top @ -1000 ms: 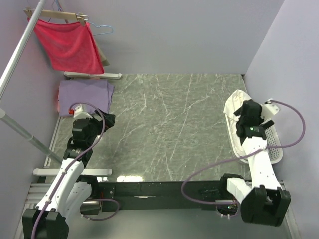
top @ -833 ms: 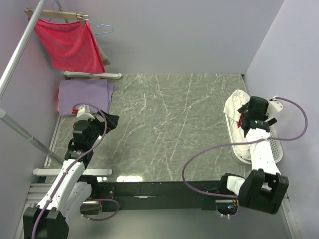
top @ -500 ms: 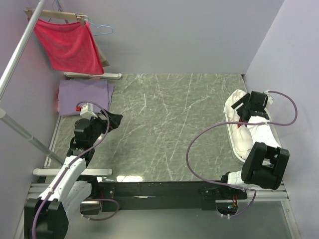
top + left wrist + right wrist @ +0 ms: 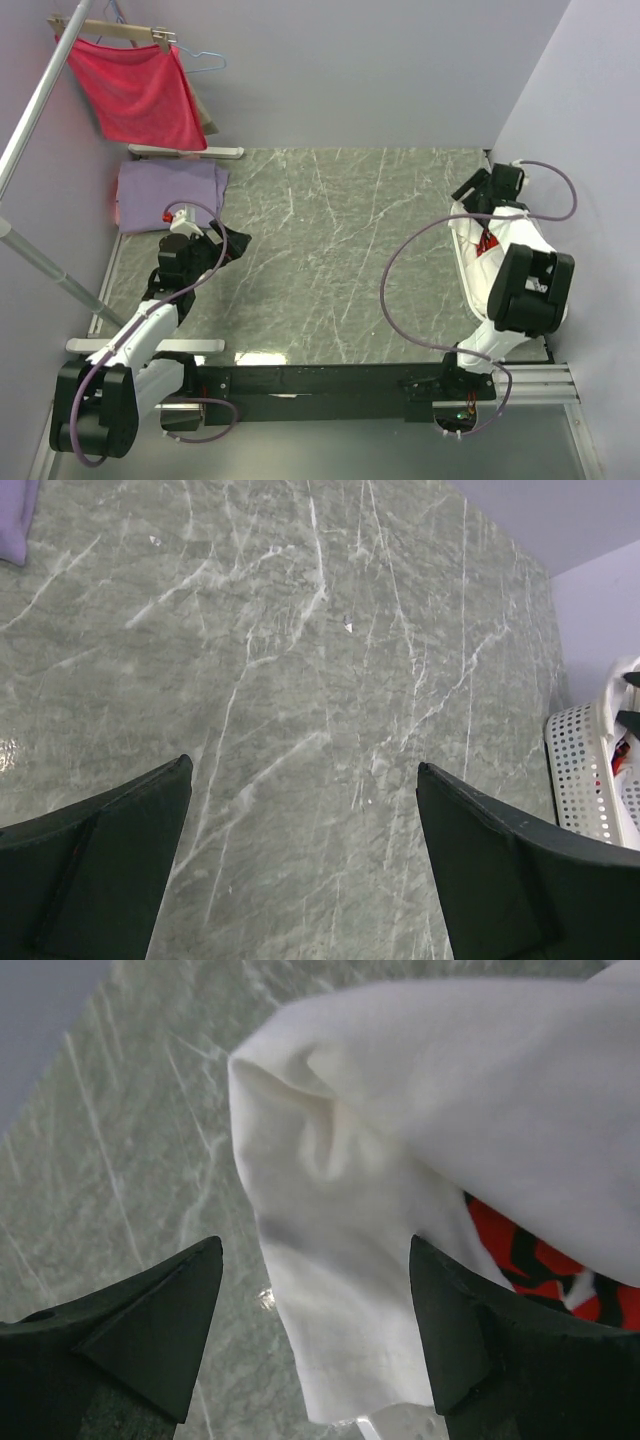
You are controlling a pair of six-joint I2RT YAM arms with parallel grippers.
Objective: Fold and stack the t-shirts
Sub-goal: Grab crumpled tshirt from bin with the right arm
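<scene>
Over the green marbled table's (image 4: pixel 340 250) right edge, the right tool (image 4: pixel 315 1250) has been swung farther out above the white t-shirt (image 4: pixel 400 1090) and is closing, so a pickup is judged under way; the left tool (image 4: pixel 300 780) is spread, empty.

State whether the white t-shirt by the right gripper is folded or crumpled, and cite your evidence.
Crumpled, not folded: the white t-shirt lies in loose, uneven bunches, its red print partly buried under a fold.

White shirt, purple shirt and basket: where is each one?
white shirt (image 4: pixel 400 1110), right wrist view, on the bunched plain cloth
purple shirt (image 4: pixel 168 192), top view, middle of the folded cloth
basket (image 4: pixel 578 768), left wrist view, on its holed wall
</scene>
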